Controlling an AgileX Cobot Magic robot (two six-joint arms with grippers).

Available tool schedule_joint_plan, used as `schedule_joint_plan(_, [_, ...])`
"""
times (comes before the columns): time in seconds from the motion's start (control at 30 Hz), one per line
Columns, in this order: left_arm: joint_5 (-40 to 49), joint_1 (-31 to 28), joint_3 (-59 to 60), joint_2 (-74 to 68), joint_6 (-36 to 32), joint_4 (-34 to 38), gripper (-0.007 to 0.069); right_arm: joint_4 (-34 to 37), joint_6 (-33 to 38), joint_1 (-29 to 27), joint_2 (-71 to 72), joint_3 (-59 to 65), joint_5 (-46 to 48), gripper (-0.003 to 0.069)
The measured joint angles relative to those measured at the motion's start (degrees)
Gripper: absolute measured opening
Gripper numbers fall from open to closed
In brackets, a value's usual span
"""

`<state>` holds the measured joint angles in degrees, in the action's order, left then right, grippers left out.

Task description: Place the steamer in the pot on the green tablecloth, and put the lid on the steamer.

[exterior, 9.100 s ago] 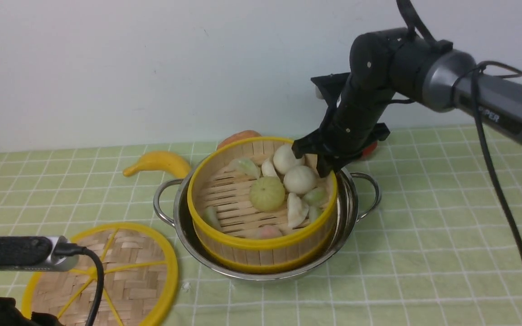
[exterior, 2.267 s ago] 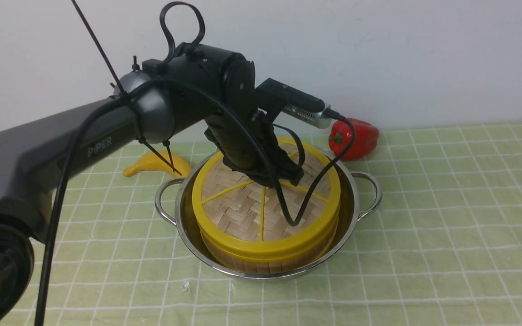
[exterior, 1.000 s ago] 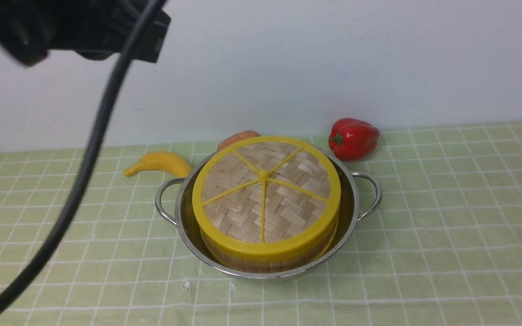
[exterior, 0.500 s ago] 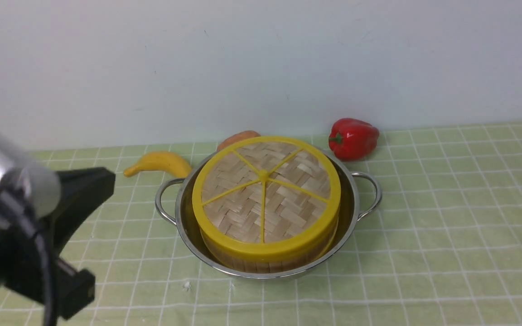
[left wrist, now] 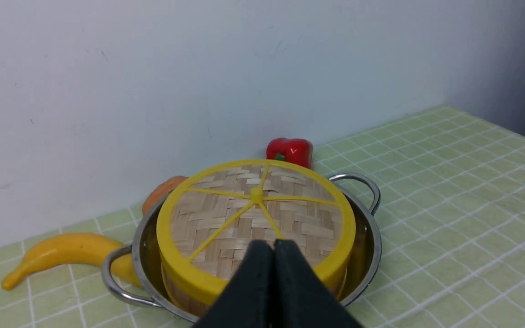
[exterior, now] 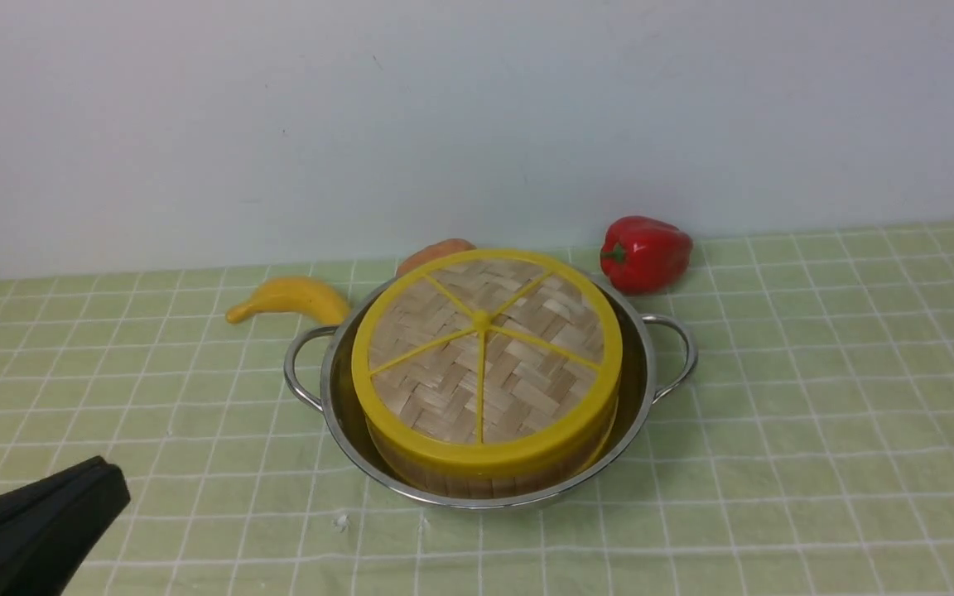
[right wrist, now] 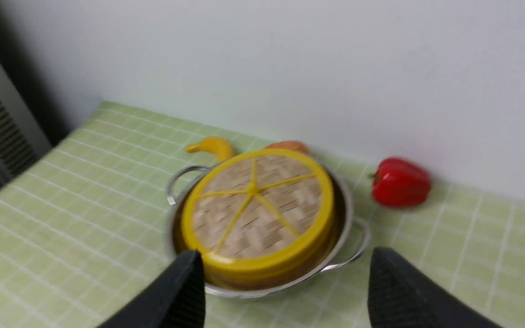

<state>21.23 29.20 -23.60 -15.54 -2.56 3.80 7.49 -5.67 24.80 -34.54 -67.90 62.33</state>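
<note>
The pot [exterior: 641,372] stands on the green tablecloth [exterior: 816,414] in the middle of the front view. Inside it sits the steamer [exterior: 477,478], of which only the slatted wall shows. The lid [exterior: 481,348] lies flat on top and hides the steamer's inside. My left gripper [exterior: 108,484] is well above the table at the near left, well away from the pot. In the left wrist view the left gripper [left wrist: 273,246] is shut with nothing in it. My right gripper [right wrist: 285,266] is open and empty, on the near side of the pot [right wrist: 344,218] and apart from it.
A yellow banana [exterior: 291,298] lies behind the pot on its left. An orange fruit [exterior: 436,251] lies right behind the pot. A red bell pepper [exterior: 644,252] sits at the back right by the white wall. Open cloth lies to the right of the pot.
My left arm has swung from high at the upper left down to the near left corner. The lid stays on the steamer in the pot.
</note>
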Motion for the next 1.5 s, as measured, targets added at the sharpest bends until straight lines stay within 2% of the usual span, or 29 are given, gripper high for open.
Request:
schedule_joint_plan(0.07, [0.2,0.0,0.0,1.1,0.0,0.0,-0.0018,-0.7,0.4,0.0,1.6,3.7,-3.5,0.047])
schedule_joint_plan(0.1, [0.4,0.0,0.0,2.1,0.0,0.0,-0.0018,-2.3,-0.2,0.0,5.0,10.2,-9.1,0.047])
schedule_joint_plan(0.2, [1.1,0.0,0.0,2.5,0.0,0.0,-0.0014,-5.0,-2.8,0.0,9.1,18.2,-16.3,0.047])
schedule_joint_plan(0.37, [2.5,0.0,0.0,2.5,0.3,0.1,-0.0008,-7.5,-7.8,0.0,12.0,27.7,-23.9,0.047])
schedule_joint_plan(0.63, [4.4,0.0,0.0,2.5,0.4,0.1,0.0006,-4.9,-10.3,0.0,12.1,35.3,-26.0,0.047])
schedule_joint_plan(1.03, [4.4,-0.9,0.0,3.2,-0.8,-1.7,0.0022,-4.8,-10.3,0.0,12.2,36.4,-26.2,0.047])
schedule_joint_plan(1.07, [4.4,-2.1,0.1,3.8,-2.0,-3.3,0.0022,-4.8,-10.3,0.0,12.2,36.4,-26.2,0.047])
schedule_joint_plan(1.17, [4.4,-10.7,3.1,7.2,-3.8,-7.5,0.0022,-4.6,-10.3,0.0,12.2,36.4,-26.3,0.047])
schedule_joint_plan(1.3, [4.2,-22.9,12.7,13.7,-3.2,-8.9,0.0022,-4.6,-10.3,0.0,12.2,36.4,-26.3,0.047])
schedule_joint_plan(1.4, [1.9,-28.6,19.1,15.3,-1.4,-8.9,0.0022,-4.4,-10.4,0.0,12.2,36.4,-26.4,0.047])
schedule_joint_plan(1.5, [-2.3,-31.1,22.8,15.4,-0.5,-8.9,0.0022,-4.2,-10.4,0.0,12.2,36.4,-26.4,0.047])
